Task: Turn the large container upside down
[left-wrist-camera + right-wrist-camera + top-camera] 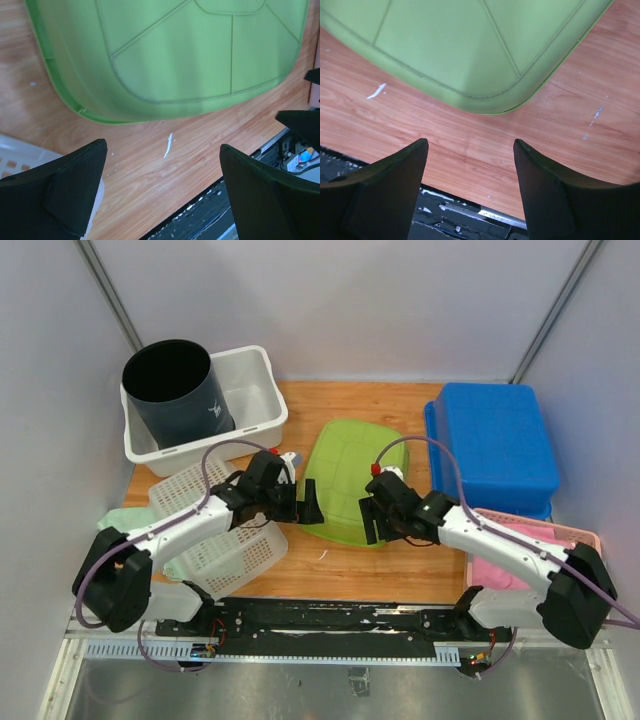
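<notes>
The large container (350, 478) is a green plastic tub lying bottom-up on the wooden table, its ribbed base facing the camera. The left wrist view shows it (200, 55) across the top, and so does the right wrist view (470, 45). My left gripper (306, 502) hovers at its left edge, open, with only bare wood between the jaws (162, 150). My right gripper (375, 522) stands by the tub's near right corner, open and holding nothing (470, 145). Neither gripper touches the tub.
A black bucket (178, 390) stands in a white tub (260, 390) at the back left. A blue bin (495, 445) sits upside down at the right, with a pink basket (520, 550) in front of it. A white perforated basket lies under the left arm.
</notes>
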`<act>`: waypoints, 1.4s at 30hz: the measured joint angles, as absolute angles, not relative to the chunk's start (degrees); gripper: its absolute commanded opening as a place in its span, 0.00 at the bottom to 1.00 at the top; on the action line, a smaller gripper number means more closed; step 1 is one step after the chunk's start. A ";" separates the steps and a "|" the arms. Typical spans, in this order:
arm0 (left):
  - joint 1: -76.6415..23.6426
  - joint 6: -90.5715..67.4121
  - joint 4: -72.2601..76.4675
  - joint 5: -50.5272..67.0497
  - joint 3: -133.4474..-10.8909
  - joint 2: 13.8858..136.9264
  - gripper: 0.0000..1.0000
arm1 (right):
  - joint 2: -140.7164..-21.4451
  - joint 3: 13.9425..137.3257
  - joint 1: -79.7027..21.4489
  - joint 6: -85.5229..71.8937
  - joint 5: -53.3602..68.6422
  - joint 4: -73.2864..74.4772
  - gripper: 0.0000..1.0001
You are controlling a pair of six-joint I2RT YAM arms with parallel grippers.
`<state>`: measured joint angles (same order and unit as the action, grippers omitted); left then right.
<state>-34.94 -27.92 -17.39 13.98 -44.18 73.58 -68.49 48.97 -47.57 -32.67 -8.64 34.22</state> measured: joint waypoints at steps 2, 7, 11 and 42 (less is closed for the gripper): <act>-34.94 -28.38 -14.98 15.40 -44.29 75.94 0.99 | -71.46 49.30 -47.64 -33.17 -10.87 34.50 0.72; -34.94 -28.56 -11.55 17.04 -48.42 84.03 0.99 | -79.94 51.53 -44.75 -32.53 -15.05 34.68 0.71; -34.94 -28.34 -9.26 17.54 -54.87 90.52 0.99 | -84.73 56.12 -36.40 -29.54 -15.79 33.87 0.70; -34.89 -24.86 -10.70 18.41 -94.72 120.16 0.99 | -86.98 58.63 -7.90 -23.53 -7.62 28.93 0.67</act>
<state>-34.89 -24.86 -10.70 18.41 -94.72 120.16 -86.98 58.63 -7.90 -23.53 -7.62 28.93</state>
